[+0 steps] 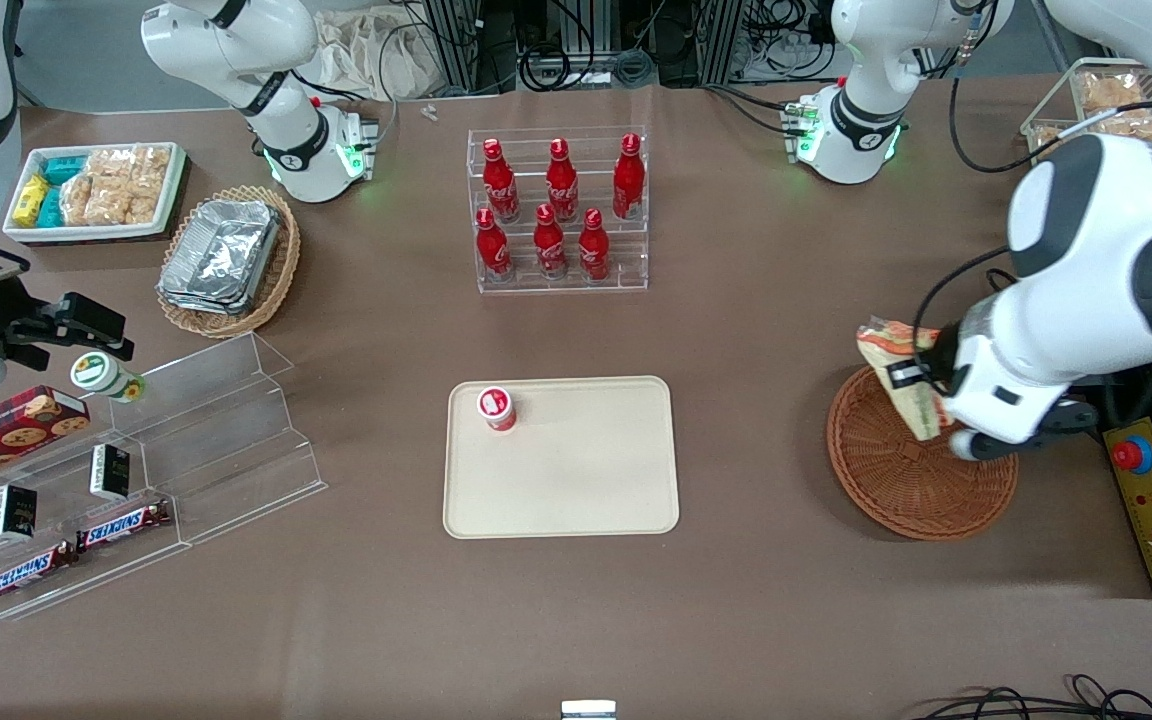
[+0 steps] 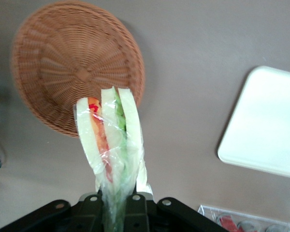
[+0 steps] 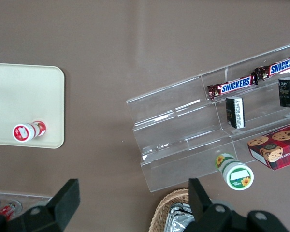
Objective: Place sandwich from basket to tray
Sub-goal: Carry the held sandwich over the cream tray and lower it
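— White bread, orange-red and green filling, clear wrap: where is the sandwich [image 2: 111, 140] logged?

— Off the table, held up in the air. The gripper [image 2: 117, 205] is clenched on its narrow end, and the wide end points away from the wrist. From the front the sandwich [image 1: 898, 372] hangs above the rim of the basket [image 1: 911, 480], at the edge nearest the tray.

— Basket entry?

— Round, reddish-brown wicker, nothing inside; it lies on the brown table [image 1: 756, 330] toward the working arm's end.

— Tray?

— Cream-beige, rectangular, rounded corners [image 1: 576, 480], flat on the table well apart from the basket, toward the middle. One small cup with a red-and-white lid [image 1: 497, 407] stands in its corner.

— Remaining stock?

— Clear rack of six red bottles [image 1: 561, 210], farther from the front camera than the tray. Toward the parked arm's end: a pale oval basket with foil containers [image 1: 226, 255], a white tray of snack packets [image 1: 96, 190], and a clear stepped shelf [image 1: 186, 440] with chocolate bars [image 1: 76, 550].
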Available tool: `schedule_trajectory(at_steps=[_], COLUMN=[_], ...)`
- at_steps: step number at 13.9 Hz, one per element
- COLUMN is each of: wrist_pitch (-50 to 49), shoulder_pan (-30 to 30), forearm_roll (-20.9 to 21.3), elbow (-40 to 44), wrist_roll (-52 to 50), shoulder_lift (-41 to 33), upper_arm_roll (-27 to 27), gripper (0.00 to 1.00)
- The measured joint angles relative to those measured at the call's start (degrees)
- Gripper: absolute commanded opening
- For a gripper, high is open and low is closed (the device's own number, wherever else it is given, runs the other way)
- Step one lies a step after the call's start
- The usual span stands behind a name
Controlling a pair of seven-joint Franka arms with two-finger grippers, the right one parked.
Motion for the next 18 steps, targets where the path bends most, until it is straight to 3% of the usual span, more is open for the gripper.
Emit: schedule_trajectory(at_steps=[2,8,18], wrist_pitch=[0.13,8.54,33.21], shoulder_pan=[-1.4,-12.97,-18.33], forearm_roll=[0.66,6.05,6.55], elbow=[0.02,0.03,-0.2], wrist_roll=[0.5,0.83,-1.82], shoulder_lift=[0.98,3.99,21.41], upper_arm_roll=[-3.11,-4.11,-3.99], gripper=[0.02,0.07,0.08])
